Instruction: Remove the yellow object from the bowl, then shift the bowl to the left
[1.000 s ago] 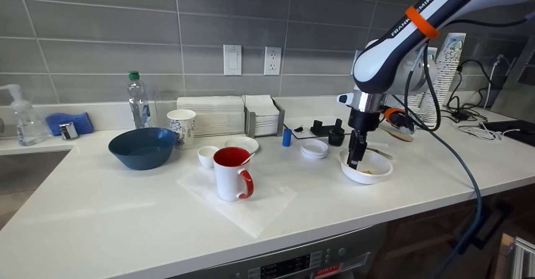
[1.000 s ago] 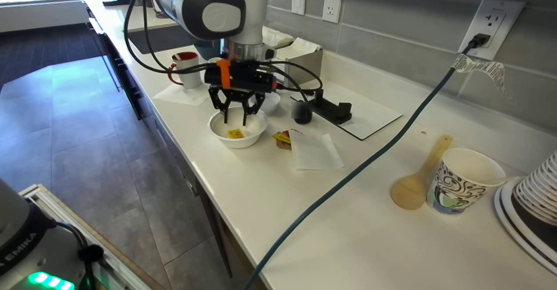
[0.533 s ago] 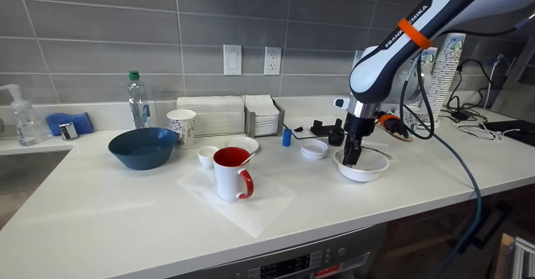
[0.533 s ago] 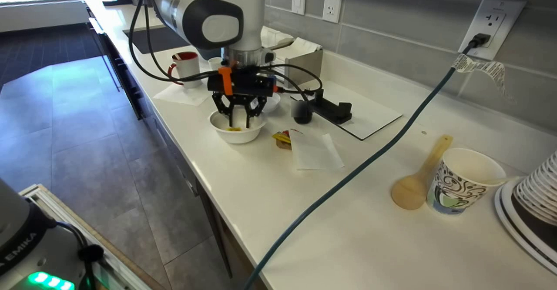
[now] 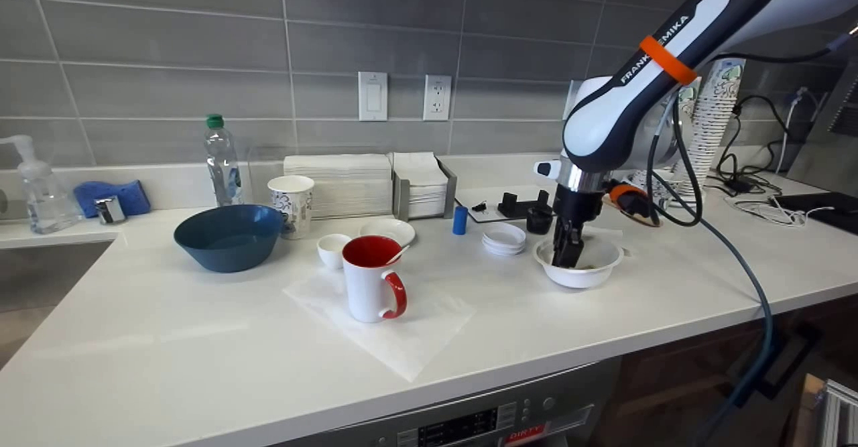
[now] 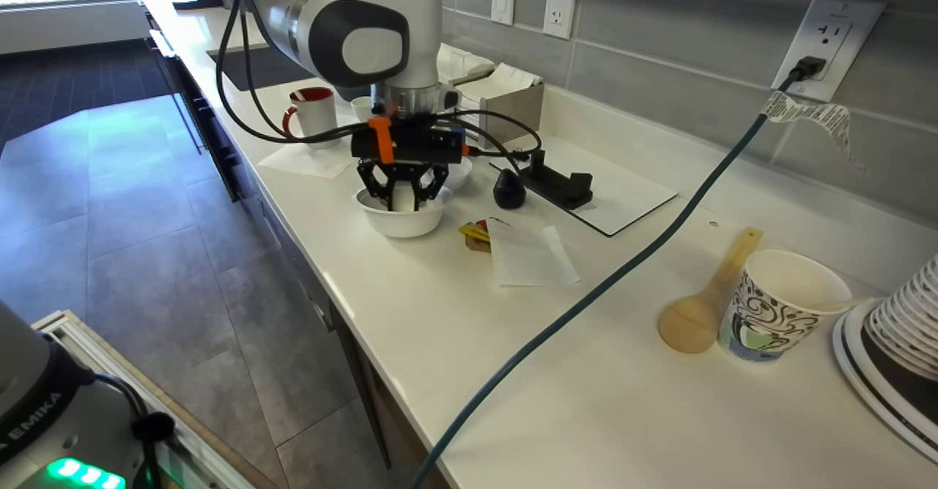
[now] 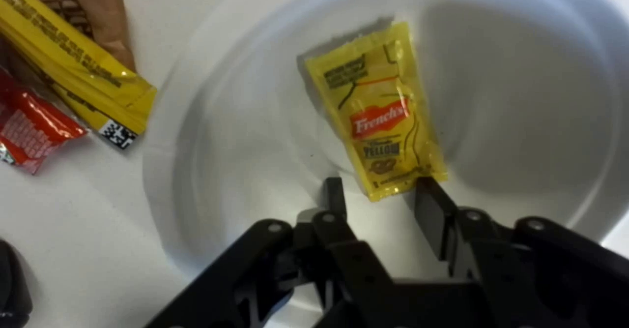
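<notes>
The yellow object is a yellow mustard packet (image 7: pixel 385 116) lying in the shallow white bowl (image 7: pixel 245 136), seen in the wrist view. The white bowl stands on the counter in both exterior views (image 5: pixel 576 279) (image 6: pixel 403 226) and looks slightly tilted. My gripper (image 7: pixel 380 183) is open, with its fingers apart at the packet's lower end. One fingertip overlaps the packet's edge; whether it touches I cannot tell. The gripper points down into the bowl in both exterior views (image 5: pixel 566 259) (image 6: pixel 403 206). The bowl's near wall hides the packet in an exterior view.
Condiment packets (image 6: pixel 476 235) and white paper (image 6: pixel 529 254) lie beside the bowl. Small stacked white dishes (image 5: pixel 504 238) and a black holder (image 6: pixel 557 185) stand close by. A red-lined mug (image 5: pixel 369 293) and a dark blue bowl (image 5: pixel 229 239) stand farther along the counter.
My gripper has moved lower into the bowl and slightly toward the mug. The bowl has shifted a little the same way, and its near rim has risen, hiding the packet in an exterior view.
</notes>
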